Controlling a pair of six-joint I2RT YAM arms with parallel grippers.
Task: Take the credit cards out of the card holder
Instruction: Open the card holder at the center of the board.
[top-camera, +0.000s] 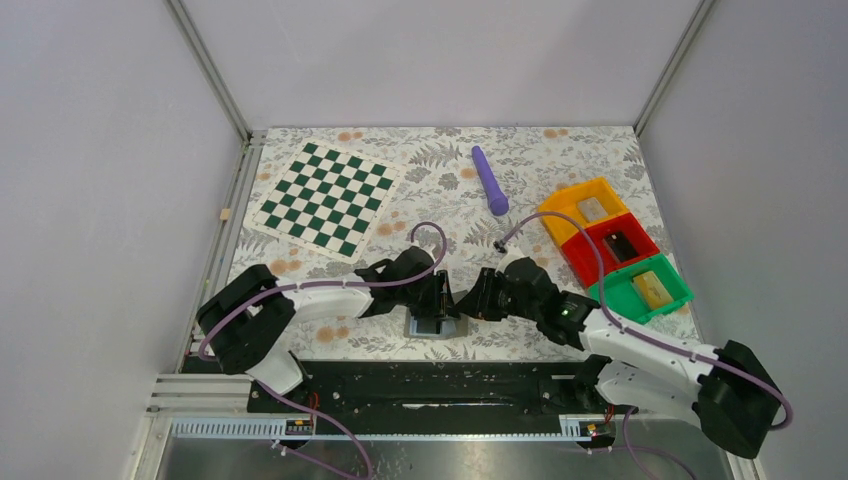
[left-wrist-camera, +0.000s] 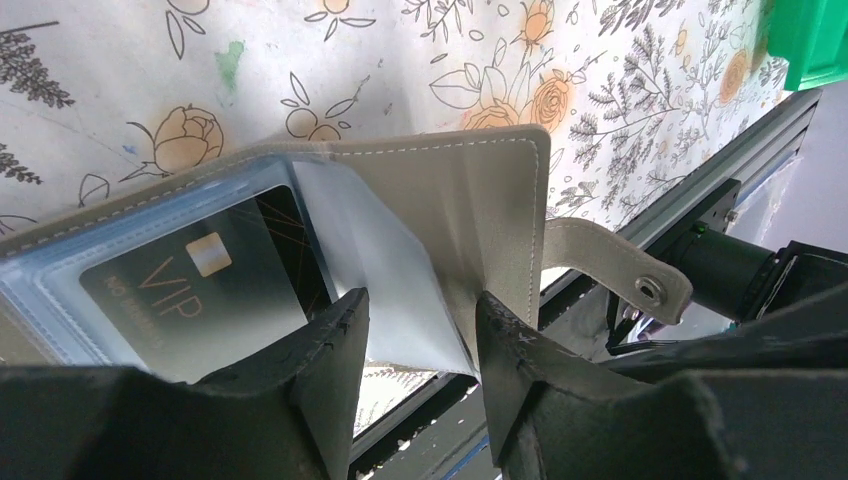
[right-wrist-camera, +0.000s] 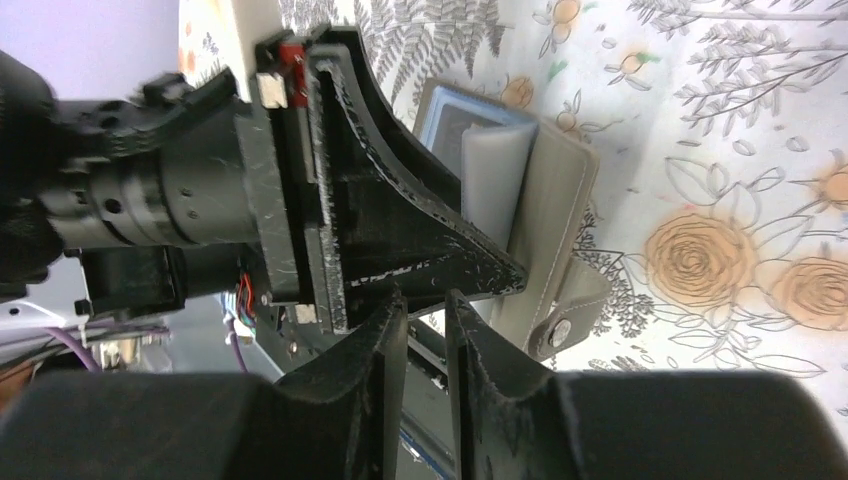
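The grey card holder (top-camera: 435, 326) lies open on the flowered cloth near the front edge, between both grippers. In the left wrist view its grey leaf (left-wrist-camera: 470, 200) stands raised, with a snap strap. A dark card marked VIP (left-wrist-camera: 200, 280) sits in a clear light blue sleeve. My left gripper (left-wrist-camera: 415, 320) is open, and the lower edge of the leaf and a sleeve lies between its fingers, against the right one. My left gripper also shows from above (top-camera: 440, 305). My right gripper (right-wrist-camera: 425, 305) is almost shut with a thin empty gap, just beside the left gripper's finger (right-wrist-camera: 420, 240) and the holder (right-wrist-camera: 555, 190).
A green chessboard (top-camera: 325, 198) lies at the back left and a purple cylinder (top-camera: 490, 180) at the back middle. Yellow (top-camera: 585, 208), red (top-camera: 615, 245) and green (top-camera: 645, 288) bins stand at the right, each with an object inside. The black base rail (top-camera: 430, 385) runs just before the holder.
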